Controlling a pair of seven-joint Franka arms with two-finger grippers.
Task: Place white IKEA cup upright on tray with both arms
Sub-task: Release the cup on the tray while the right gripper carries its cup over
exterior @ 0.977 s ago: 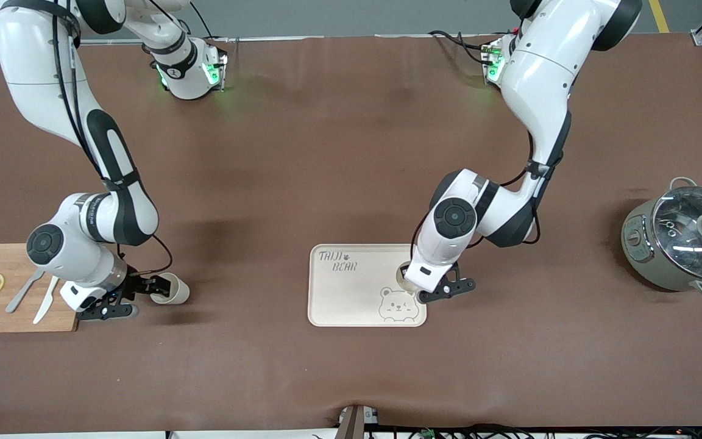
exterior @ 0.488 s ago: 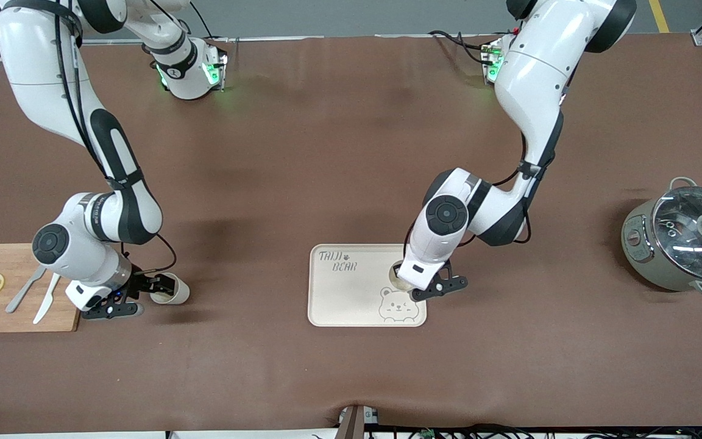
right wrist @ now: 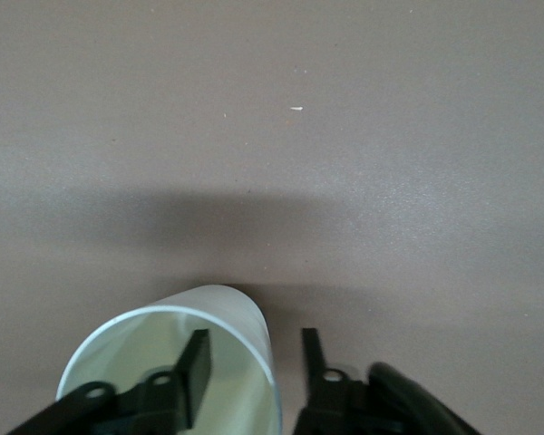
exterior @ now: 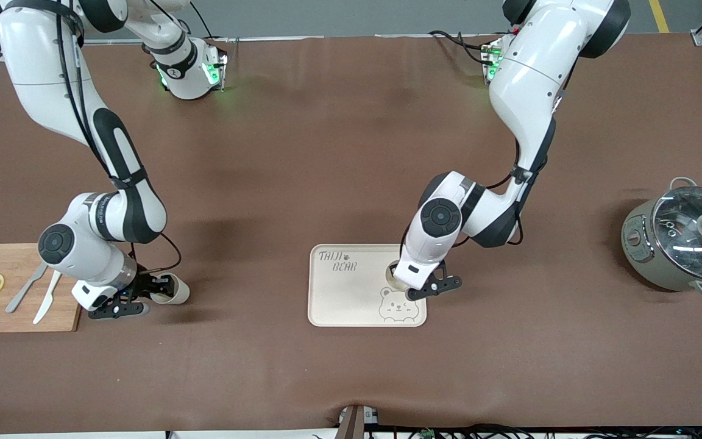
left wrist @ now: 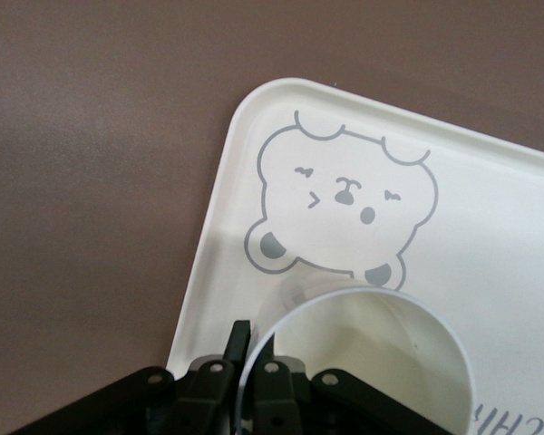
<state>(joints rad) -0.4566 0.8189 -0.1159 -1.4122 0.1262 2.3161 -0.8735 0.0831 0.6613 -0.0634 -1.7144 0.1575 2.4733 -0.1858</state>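
Observation:
The cream tray (exterior: 339, 296) with the bear drawing lies near the middle of the table; it also shows in the left wrist view (left wrist: 490, 208). My left gripper (exterior: 410, 286) is shut on the rim of a white cup (exterior: 392, 274), held mouth up over the tray beside the bear; the fingers (left wrist: 240, 340) pinch its wall (left wrist: 372, 362). I cannot tell whether it touches the tray. A second white cup (exterior: 174, 291) lies on its side on the table. My right gripper (exterior: 155, 289) is open, with one finger (right wrist: 198, 362) inside the cup's mouth (right wrist: 127, 358) and one outside.
A wooden cutting board (exterior: 19, 317) with two lemon slices, and two knives lies at the right arm's end, beside the lying cup. A grey pot with a glass lid (exterior: 686, 241) stands at the left arm's end.
My left gripper has shifted the held cup a little toward the right arm's end, over the tray. My right gripper has slid toward the lying cup, one finger entering its mouth.

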